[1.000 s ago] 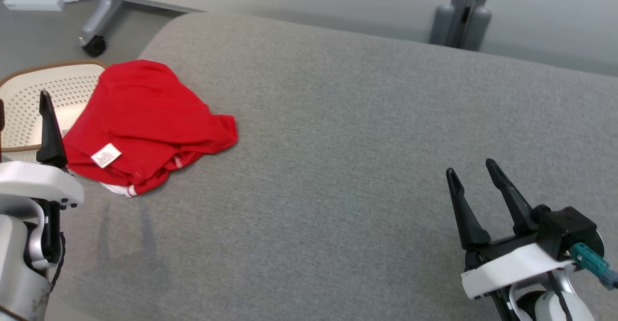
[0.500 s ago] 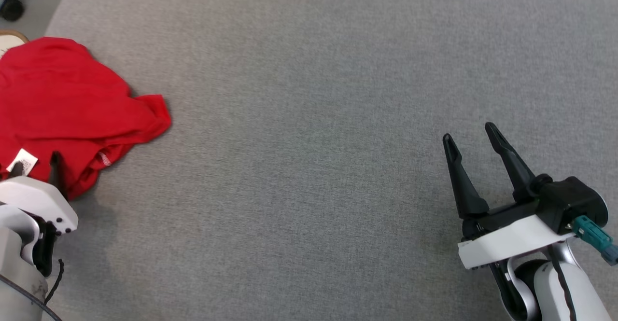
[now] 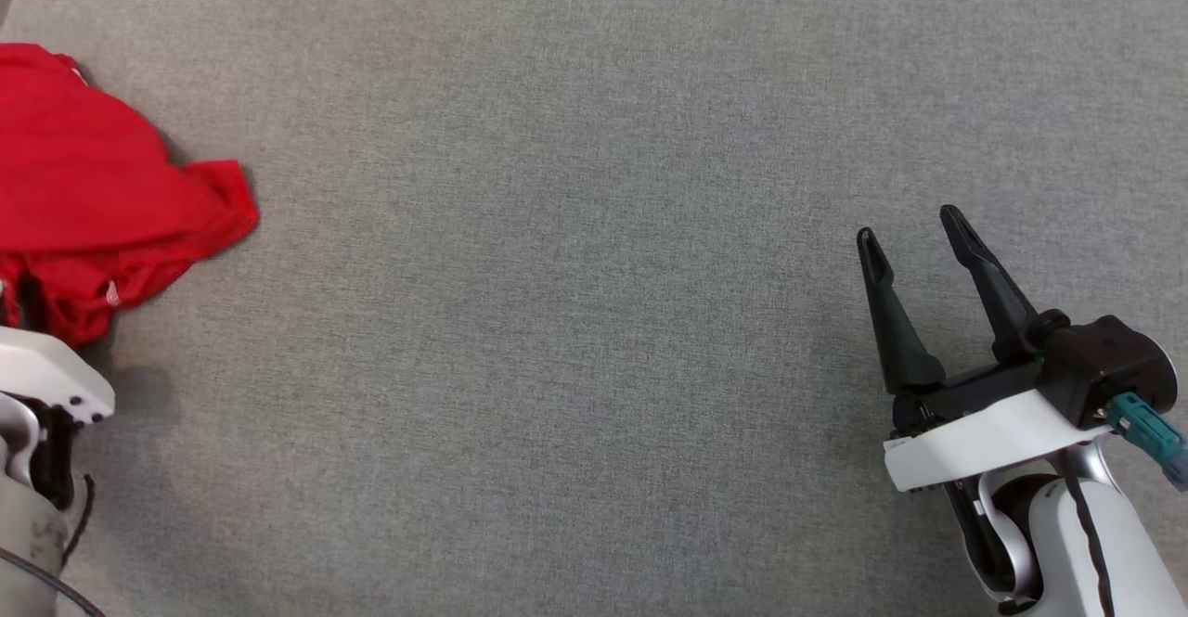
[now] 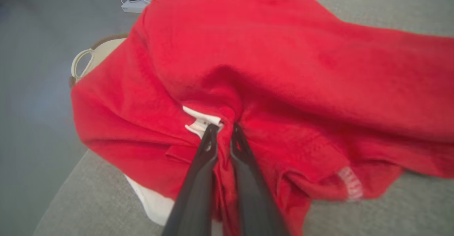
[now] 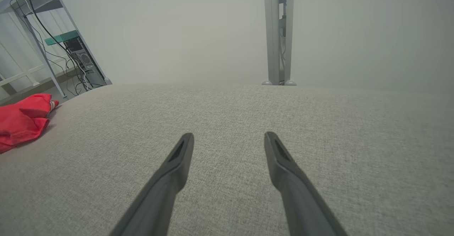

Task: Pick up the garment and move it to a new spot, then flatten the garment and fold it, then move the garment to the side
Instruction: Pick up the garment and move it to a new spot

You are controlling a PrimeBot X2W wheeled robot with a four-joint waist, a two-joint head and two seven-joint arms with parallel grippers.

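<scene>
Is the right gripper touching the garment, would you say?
No, the right gripper is open over the bare grey surface, with the garment lying well off to one side.

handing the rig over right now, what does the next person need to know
Left gripper: shut on a fold of the red garment.
Right gripper: open, holding nothing, over the grey cushion.
Garment: crumpled at the cushion's left edge, with a cream basket just beyond it.
Done: grip taken.
Left: lift and move it, flatten, fold, set it aside.
</scene>
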